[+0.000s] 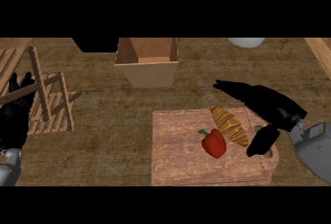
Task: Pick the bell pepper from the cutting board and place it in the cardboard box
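Progress so far looks slight: the bell pepper (214, 143) lies on the cutting board (177, 144), not yet lifted, with its green stem pointing up and to the left. Nothing has gone into the cardboard box (146, 61), which stands open-topped well beyond the board's far edge.

The right hand (268, 107) hangs over the board's right side with its fingers spread and holding nothing. Its long fingers (229, 86) reach out toward the far left, past the board's edge, while the thumb (262, 142) points down toward the near side. The pepper sits just to the left of that thumb, below the outstretched fingers, and I judge it apart from both (though the gap is narrow). A striped bread loaf (229, 124) lies between the pepper and the palm, touching or nearly touching the pepper's right flank.

The left hand (16, 116) rests at the far left edge, fingers up and relaxed, beside a wooden rack (48, 105).

Left to do, then, is nearly everything: closing round the pepper without catching the loaf, lifting, carrying to the box, and releasing inside.
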